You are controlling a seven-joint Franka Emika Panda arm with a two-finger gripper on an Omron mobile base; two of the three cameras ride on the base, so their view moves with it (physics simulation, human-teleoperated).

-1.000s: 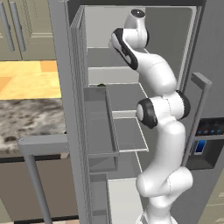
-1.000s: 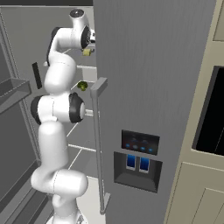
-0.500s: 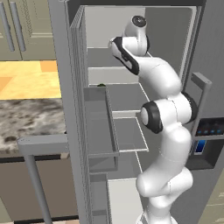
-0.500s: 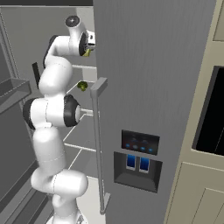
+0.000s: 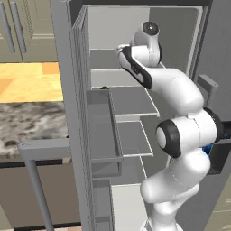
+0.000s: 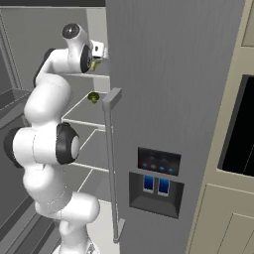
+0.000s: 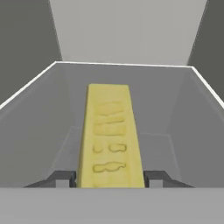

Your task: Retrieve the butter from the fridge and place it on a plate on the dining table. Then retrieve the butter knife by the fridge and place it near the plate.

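The fridge [image 5: 135, 54] stands with its left door swung wide open, and the white arm reaches up into the top of the lit compartment. In the left base view the arm bends at a dark elbow near the fridge's right-hand door and stretches its forearm up and back toward the upper shelves [image 5: 131, 101], which are pale grey and step down one below the other. The open door [image 5: 97, 131] carries grey bins along its inner side.

From the hand view, the butter [image 7: 110, 138] sits lengthwise straight ahead of the hand, a yellow stick with faint embossed marks along its top face. Its near end lies between the two dark fingertips [image 7: 61, 178], one on each side, and each seems to press against a long side of the stick. The gripper [image 7: 110, 180] is closed on the butter, its jaws held partly apart by the stick's width. The far end of the butter points at the back wall of the compartment, and grey walls slope in on either side; I cannot tell whether the stick rests on the shelf or is lifted off it.

In the right base view, the wrist is tucked behind the edge of the closed right door [image 6: 173, 89], near the top shelf, with a sliver of yellow just beside the hand. A small dark green item [image 6: 93, 97] sits on the shelf below, near that door's long bar handle [image 6: 111, 163]. A dispenser panel [image 6: 158, 181] with blue lights is set in the door front.
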